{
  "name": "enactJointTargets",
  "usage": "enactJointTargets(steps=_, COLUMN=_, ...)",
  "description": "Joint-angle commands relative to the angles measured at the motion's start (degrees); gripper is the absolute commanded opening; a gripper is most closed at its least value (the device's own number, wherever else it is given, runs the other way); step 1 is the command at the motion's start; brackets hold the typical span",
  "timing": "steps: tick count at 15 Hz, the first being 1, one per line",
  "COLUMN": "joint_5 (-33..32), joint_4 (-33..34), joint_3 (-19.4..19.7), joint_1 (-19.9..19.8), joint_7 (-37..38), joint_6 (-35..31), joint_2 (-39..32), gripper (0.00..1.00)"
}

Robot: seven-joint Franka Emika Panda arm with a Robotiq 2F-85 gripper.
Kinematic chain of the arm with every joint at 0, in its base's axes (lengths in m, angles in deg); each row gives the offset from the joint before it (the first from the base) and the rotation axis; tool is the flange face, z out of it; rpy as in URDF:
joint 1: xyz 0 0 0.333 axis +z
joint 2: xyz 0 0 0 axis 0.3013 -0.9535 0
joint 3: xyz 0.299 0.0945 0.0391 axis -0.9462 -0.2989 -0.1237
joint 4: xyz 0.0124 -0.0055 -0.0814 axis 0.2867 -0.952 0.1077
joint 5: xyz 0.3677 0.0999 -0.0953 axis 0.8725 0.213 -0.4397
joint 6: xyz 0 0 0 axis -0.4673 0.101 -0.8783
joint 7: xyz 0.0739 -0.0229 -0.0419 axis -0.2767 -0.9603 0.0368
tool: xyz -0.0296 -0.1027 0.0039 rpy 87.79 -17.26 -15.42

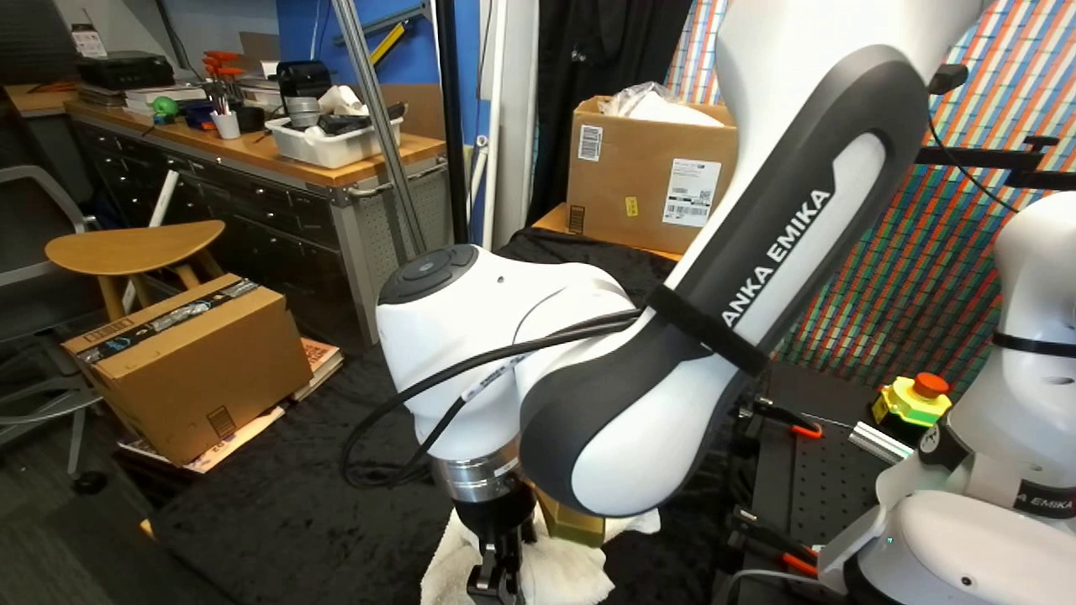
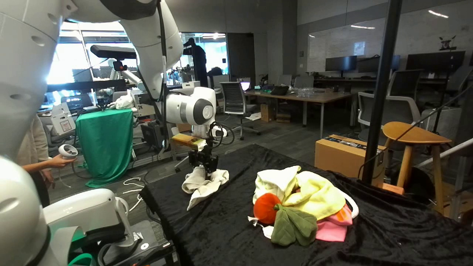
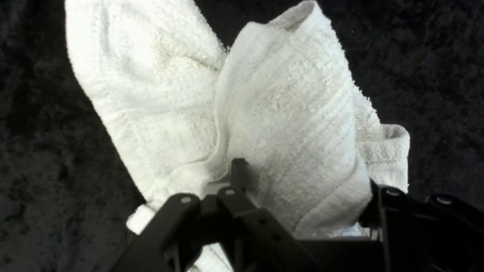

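Note:
A crumpled white towel lies on the black cloth-covered table. It also shows in both exterior views. My gripper points down at the towel, with its fingers wide apart. A raised fold of the towel fills the gap between the fingers. The left finger presses into or rests against the towel. The right fingertip is partly hidden behind the fold. In both exterior views the gripper is low over the towel. A gold-brown block shows beside the wrist.
A pile holds pale yellow cloth, an orange-red plush ball, green plush leaves and pink cloth. A black pole rises at the table's edge. Cardboard boxes and an emergency stop button stand around.

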Motion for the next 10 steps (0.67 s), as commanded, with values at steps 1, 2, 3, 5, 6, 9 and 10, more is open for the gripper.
enactJointTargets(steps=1, joint_5=-1.20, joint_4=0.84, joint_3=0.38, joint_1=0.72, joint_7=1.22, joint_6=1.78, joint_2=0.68, gripper=0.34)
enactJointTargets(steps=2, joint_5=-1.07, joint_4=0.73, joint_3=0.24, joint_1=0.65, joint_7=1.02, joint_6=2.06, joint_2=0.92, gripper=0.27)
enactJointTargets(steps=3, joint_5=-0.74, joint_4=0.35, joint_3=-0.12, joint_1=0.54, joint_7=0.66, joint_6=2.70, joint_2=1.79, gripper=0.20)
enactJointTargets(steps=5, joint_5=-0.84, joint_4=0.27, joint_3=-0.37, joint_1=0.57, joint_7=0.56, joint_6=3.66, joint_2=2.50, gripper=0.07)
enactJointTargets(steps=6, joint_5=-0.80, joint_4=0.11, joint_3=-0.65, joint_1=0.49, joint_7=0.22, joint_6=4.14, joint_2=3.21, gripper=0.02)
enactJointTargets(steps=9, joint_5=-1.17, joint_4=-0.03, joint_3=-0.87, joint_1=0.25, joint_7=0.14, joint_6=5.33, joint_2=5.17, gripper=0.04)
enactJointTargets(steps=10, joint_5=-1.08, joint_4=-0.13, joint_3=-0.93, joint_1=0.05, joint_7=0.15, joint_6=5.67, joint_2=5.99, gripper=0.04)
